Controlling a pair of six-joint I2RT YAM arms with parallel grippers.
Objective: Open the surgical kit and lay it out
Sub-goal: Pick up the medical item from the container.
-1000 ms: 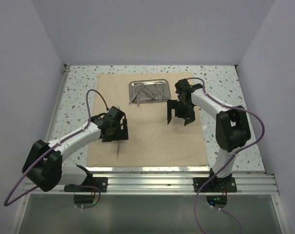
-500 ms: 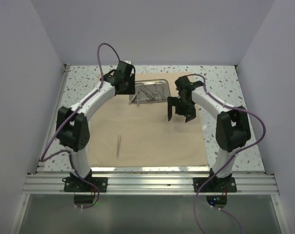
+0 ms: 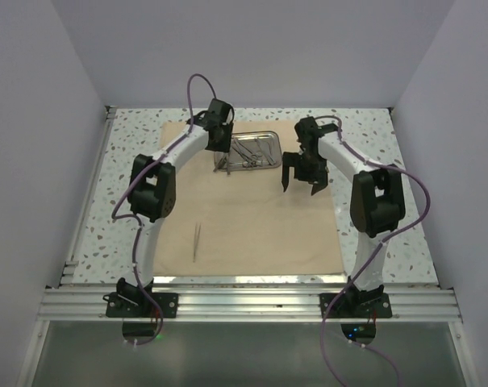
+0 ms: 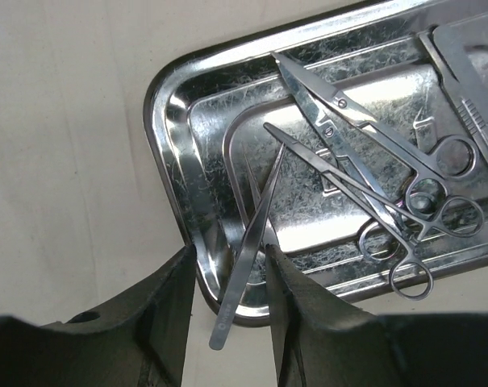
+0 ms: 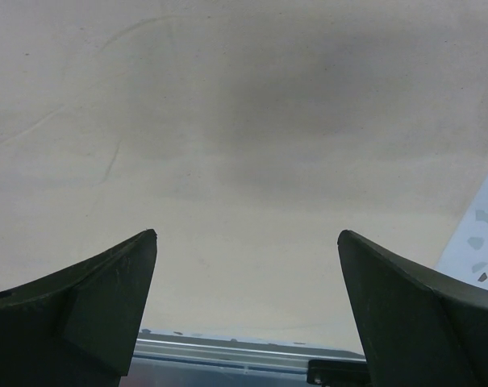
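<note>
found the beige cloth wrap [image 3: 252, 218] spread flat over the speckled table [image 3: 127, 133], with the steel tray [image 3: 277, 150] sitting on its far part. spotted one pair of tweezers [image 3: 196, 240] lying alone on the cloth toward the near left, well apart from the tray. saw the left gripper [image 3: 221, 149] reached out over the tray's left end, pointing down. from the left wrist view, made out that gripper partly open, its dark fingers [image 4: 163, 322] flanking the tail of a second pair of tweezers [image 4: 250, 234] with a gap on each side, gripping nothing. noted that pair resting slantwise in the tray, tail overhanging the near rim above the cloth. picked out ring-handled forceps [image 4: 340, 179] and a broader ring-handled pair [image 4: 364, 121] lying crossed over each other in the tray just right of it, rings toward the right, plus a flat ribbed instrument [image 4: 469, 81] cut off at the right edge, kind impossible to tell. saw the right gripper [image 3: 302, 179] hanging above bare cloth just right of the tray, spread wide and holding nothing. in the right wrist view, found only its two fingertips wide apart over plain cloth, a sliver of table at the right and a metal rail [image 5: 227, 348] along the bottom
</note>
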